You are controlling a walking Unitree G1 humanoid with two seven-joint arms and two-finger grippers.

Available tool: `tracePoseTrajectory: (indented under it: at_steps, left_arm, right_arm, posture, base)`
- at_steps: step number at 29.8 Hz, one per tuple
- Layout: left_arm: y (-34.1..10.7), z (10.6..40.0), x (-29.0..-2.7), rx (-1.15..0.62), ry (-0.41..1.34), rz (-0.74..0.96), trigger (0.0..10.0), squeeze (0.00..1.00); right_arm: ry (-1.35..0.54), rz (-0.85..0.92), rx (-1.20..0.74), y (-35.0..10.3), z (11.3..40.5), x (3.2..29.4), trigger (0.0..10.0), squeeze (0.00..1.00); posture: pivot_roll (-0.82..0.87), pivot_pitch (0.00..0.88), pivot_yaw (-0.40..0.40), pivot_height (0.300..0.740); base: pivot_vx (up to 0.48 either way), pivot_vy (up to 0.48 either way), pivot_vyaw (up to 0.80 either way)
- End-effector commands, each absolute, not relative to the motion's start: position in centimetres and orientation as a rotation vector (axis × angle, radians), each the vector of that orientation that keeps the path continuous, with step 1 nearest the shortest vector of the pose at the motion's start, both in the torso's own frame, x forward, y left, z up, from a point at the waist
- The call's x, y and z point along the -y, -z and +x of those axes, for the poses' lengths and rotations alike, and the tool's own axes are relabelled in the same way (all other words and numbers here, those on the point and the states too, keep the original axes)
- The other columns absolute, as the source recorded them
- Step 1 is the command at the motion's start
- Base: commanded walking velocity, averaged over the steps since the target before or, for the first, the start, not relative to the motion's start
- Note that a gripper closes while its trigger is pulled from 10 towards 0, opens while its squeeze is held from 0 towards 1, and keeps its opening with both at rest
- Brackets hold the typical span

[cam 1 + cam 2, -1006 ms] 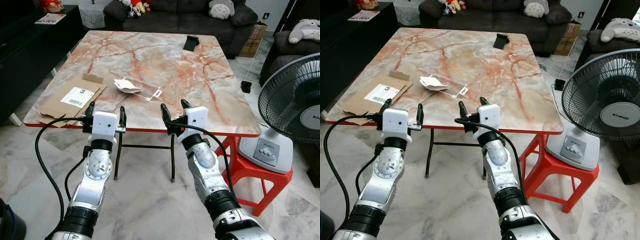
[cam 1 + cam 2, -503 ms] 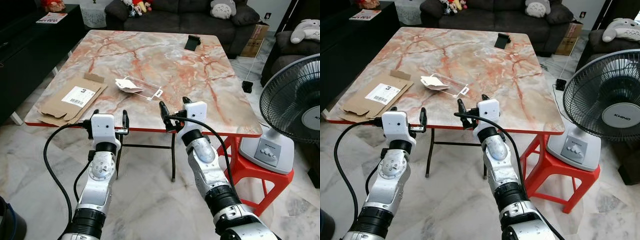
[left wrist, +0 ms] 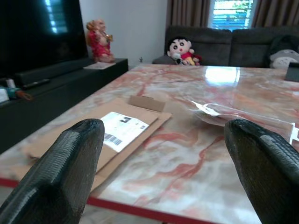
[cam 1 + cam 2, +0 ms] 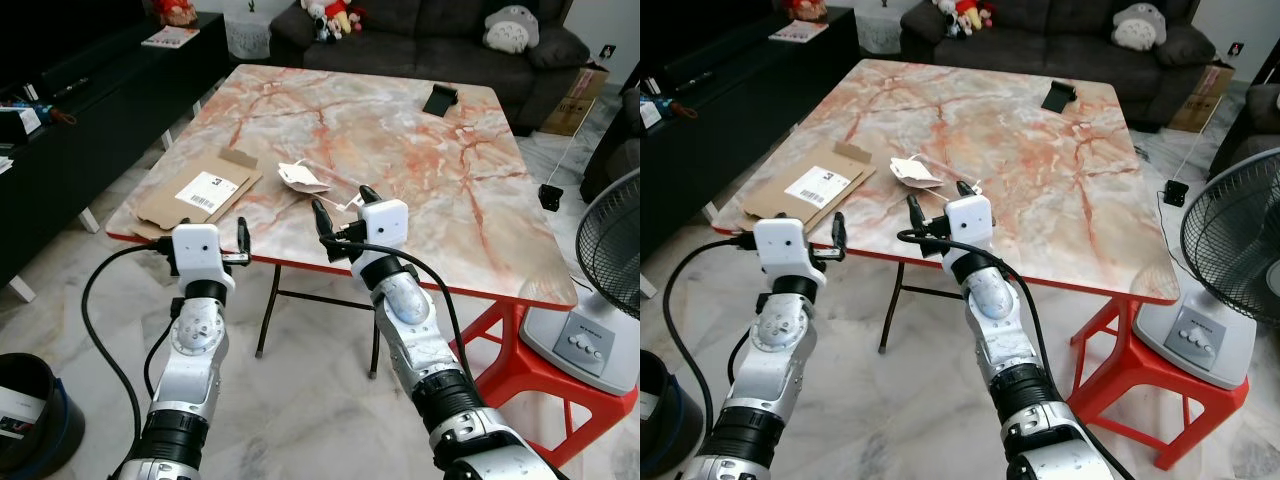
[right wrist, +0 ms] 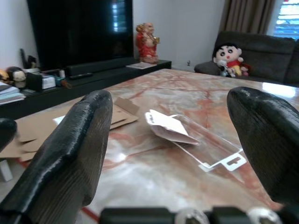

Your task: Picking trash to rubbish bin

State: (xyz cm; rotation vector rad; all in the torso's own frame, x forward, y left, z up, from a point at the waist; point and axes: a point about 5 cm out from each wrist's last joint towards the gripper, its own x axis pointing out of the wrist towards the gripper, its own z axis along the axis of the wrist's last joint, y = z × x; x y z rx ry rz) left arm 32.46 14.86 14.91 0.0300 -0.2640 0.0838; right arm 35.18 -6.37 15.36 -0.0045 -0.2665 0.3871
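Trash here = clear plastic blister pack w/ white paper insert (image 4: 305, 180), lying flat on the orange-veined marble table top (image 4: 420, 170), approx 11 o'clock from the right gripper (image 4: 341, 212) and near the table's front edge; a flattened brown cardboard mailer w/ white label (image 4: 195, 195) lies at its 9 o'clock, overhanging the near-left corner. Right gripper hovers just off the front edge, fingers spread wide, nothing between them; right wrist view has the pack lined up in the gap. Left gripper (image 4: 205, 236) is also spread apart and empty, just outside the edge, facing the mailer. Black round rubbish bin (image 4: 25, 415) sits on the floor at approx 8 o'clock, well apart from the table. Step in hand, as I read it: reach in for the pack. To do it well: advance low and level over the edge, keep fingers wide till they straddle the raised bubble part, then close gently since thin plastic prob flexes and slides on smooth marble. Avoid pushing it away; pinching near the paper end likely grips better.
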Motion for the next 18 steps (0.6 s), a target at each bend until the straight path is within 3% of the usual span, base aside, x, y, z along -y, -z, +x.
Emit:
tracePoseTrajectory:
  at_steps: [1, 8, 13, 18]
  left_arm:
    - [-14.92, 32.64, -14.81, 0.256, -0.080, 0.026, 10.0, 0.00]
    - [-15.25, 32.70, -14.83, 0.267, -0.077, 0.023, 10.0, 0.00]
    - [-15.30, 32.82, -14.79, 0.266, -0.072, 0.025, 10.0, 0.00]
    - [-15.13, 32.88, -14.46, 0.260, -0.055, 0.025, 10.0, 0.00]
  right_arm:
    - [-0.384, 0.002, 0.268, -15.48, 35.12, 6.41, 10.0, 0.00]
    - [-0.379, -0.011, 0.269, -15.43, 35.14, 6.62, 10.0, 0.00]
    - [-0.408, -0.042, 0.297, -15.64, 34.89, 6.33, 10.0, 0.00]
    - [-0.417, -0.046, 0.289, -15.40, 34.85, 6.24, 10.0, 0.00]
  posture:
    - [0.12, 0.075, -0.033, 0.740]
    - [0.12, 0.086, -0.030, 0.740]
    - [0.12, 0.088, -0.030, 0.740]
    - [0.12, 0.066, -0.028, 0.740]
  base:
    - [0.349, 0.000, 0.00]
    - [0.344, 0.000, 0.00]
    - [0.342, 0.000, 0.70]
    - [0.329, 0.000, 0.00]
